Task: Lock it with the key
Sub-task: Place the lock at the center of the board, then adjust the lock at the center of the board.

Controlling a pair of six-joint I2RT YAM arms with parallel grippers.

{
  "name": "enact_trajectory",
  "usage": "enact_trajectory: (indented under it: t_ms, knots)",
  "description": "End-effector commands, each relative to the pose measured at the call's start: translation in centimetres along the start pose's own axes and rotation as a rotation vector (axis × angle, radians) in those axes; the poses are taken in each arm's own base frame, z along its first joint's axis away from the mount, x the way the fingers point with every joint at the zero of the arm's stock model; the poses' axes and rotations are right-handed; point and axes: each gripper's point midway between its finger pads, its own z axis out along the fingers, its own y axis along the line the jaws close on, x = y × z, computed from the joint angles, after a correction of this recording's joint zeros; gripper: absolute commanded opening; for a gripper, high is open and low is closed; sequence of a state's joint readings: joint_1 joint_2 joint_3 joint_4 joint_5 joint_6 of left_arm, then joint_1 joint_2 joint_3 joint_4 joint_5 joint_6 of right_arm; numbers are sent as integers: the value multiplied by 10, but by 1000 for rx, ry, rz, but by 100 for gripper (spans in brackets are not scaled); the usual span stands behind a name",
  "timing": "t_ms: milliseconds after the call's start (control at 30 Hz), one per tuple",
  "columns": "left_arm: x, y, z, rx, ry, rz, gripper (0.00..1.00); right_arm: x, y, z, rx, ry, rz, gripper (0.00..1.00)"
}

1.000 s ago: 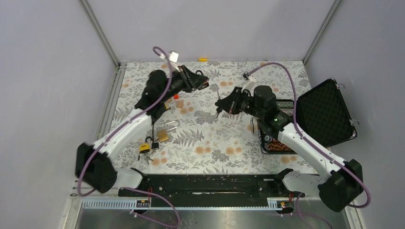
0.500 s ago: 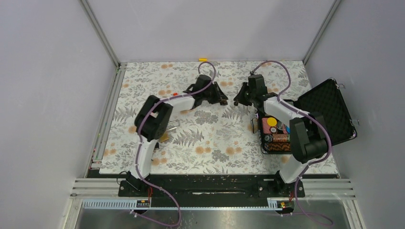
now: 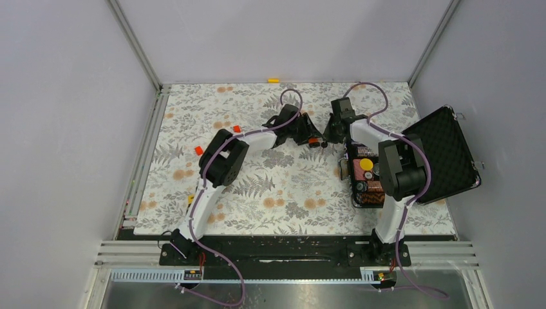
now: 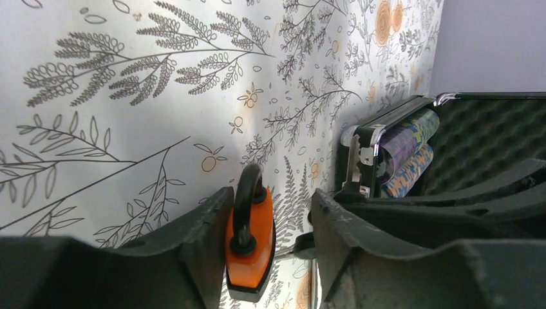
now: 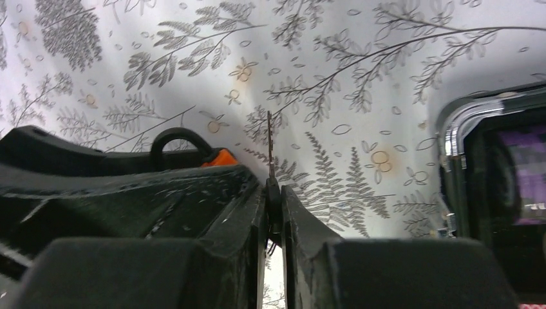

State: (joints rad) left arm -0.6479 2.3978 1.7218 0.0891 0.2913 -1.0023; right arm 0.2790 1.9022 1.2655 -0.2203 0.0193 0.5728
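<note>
An orange padlock [image 4: 250,238] with a black shackle sits between the fingers of my left gripper [image 4: 273,225]. It leans on the left finger [image 4: 193,244], and a clear gap separates it from the right finger [image 4: 351,238]. That gripper is open. My right gripper [image 5: 273,193] is shut on the key [image 5: 269,151], whose thin blade sticks out past the fingertips, with the padlock [image 5: 219,156] just to its left. From above, both grippers meet over the far middle of the floral table, the left gripper [image 3: 308,135] facing the right gripper [image 3: 329,134], with the padlock [image 3: 313,140] between them.
An open black case [image 3: 444,151] lies at the right, with small items [image 3: 368,177] inside it. Two small red pieces [image 3: 198,150] [image 3: 236,129] lie on the left of the table. A yellow piece [image 3: 274,80] sits at the far edge.
Both arms have swung to the far middle of the table and closed in on each other. The left jaws have widened off the orange padlock. The right gripper still pinches the key.
</note>
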Motion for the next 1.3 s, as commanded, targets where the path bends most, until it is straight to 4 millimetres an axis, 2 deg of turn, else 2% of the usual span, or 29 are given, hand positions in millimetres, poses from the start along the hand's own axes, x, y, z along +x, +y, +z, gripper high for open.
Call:
enact_trajectory:
  t_ms: [0, 200, 400, 567, 700, 800, 933, 1033, 1133, 1200, 1233, 1267]
  knots:
    - [-25, -11, -11, -34, -69, 33, 51, -18, -9, -1, 65, -36, 16, 21]
    - [-35, -8, -27, -108, -96, 86, 61, -19, -1, -6, 26, -25, 17, 42]
    - [-54, -13, -61, -164, -159, 155, 69, -26, 6, -34, -16, -68, 29, 67]
    - [-69, -23, -105, -203, -233, 224, 77, -21, 15, -61, -76, -85, 27, 71]
    - [-76, -14, -151, -296, -289, 261, 84, -1, 32, -79, -123, -83, -20, 72]
    - [-69, 9, -189, -379, -300, 257, 87, 26, 60, -89, -177, -61, -86, 71]
    - [-55, 54, -243, -547, -332, 243, 90, 70, 106, -93, -234, -20, -162, 70]
    - [-41, 86, -283, -665, -362, 233, 91, 104, 143, -93, -297, 16, -145, 69]
    - [-24, 114, -318, -760, -382, 215, 92, 133, 182, -95, -390, 59, -96, 67]
    - [-18, 127, -338, -794, -409, 187, 92, 151, 200, -94, -378, 67, -121, 66]
    - [-15, 133, -347, -801, -426, 168, 92, 158, 216, -99, -384, 58, -150, 66]
    - [-12, 144, -355, -805, -439, 141, 92, 168, 219, -91, -351, 65, -169, 66]
